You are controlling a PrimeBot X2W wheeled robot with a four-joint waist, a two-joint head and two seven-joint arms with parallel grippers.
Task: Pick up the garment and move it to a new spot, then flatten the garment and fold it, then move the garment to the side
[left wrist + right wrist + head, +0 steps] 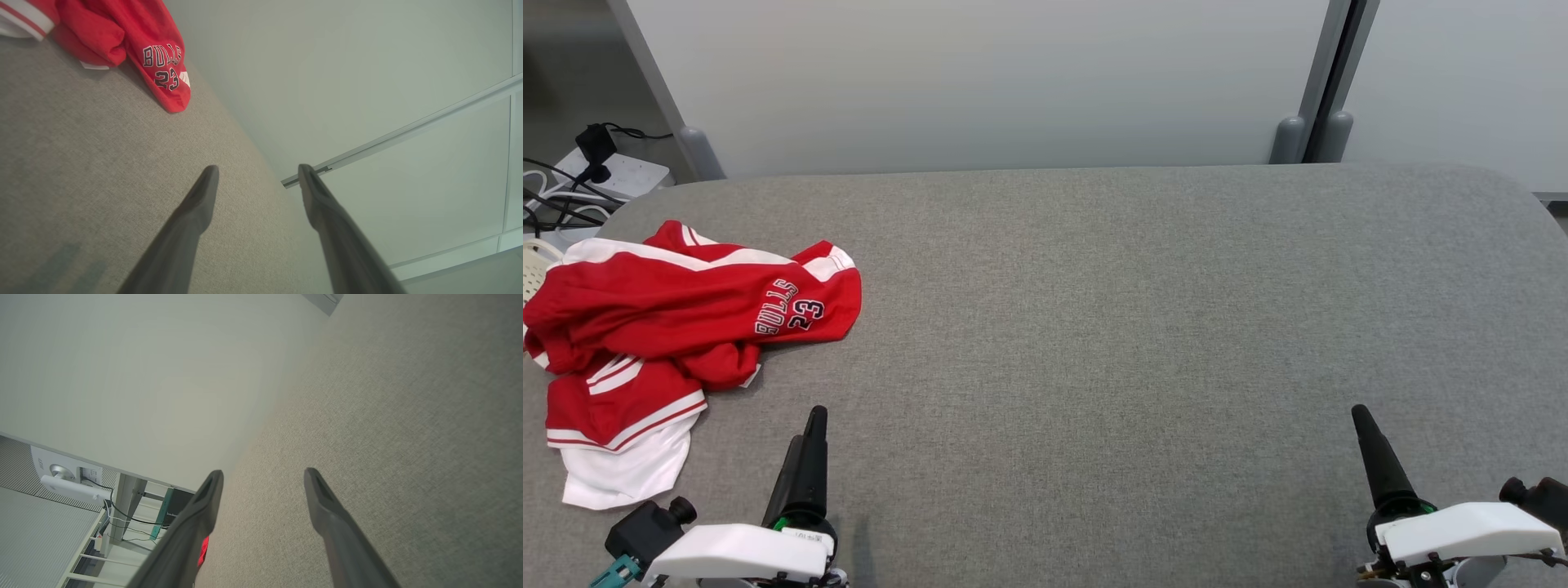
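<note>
Crumpled garment [678,327] on table [1094,327] — power strip [623,175] behind.

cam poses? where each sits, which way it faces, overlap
Head view: on the head, facing forward and down at the table; jersey far left; left gripper, right gripper at bottom.
Left wrist view: on that wrist, looking along its open fingers over the table to the panel; jersey top left.
Right wrist view: on that wrist, looking along its open fingers over the table toward the robot's left.
Shared: head and left wrist views both show the jersey's BULLS 23 print.
</note>
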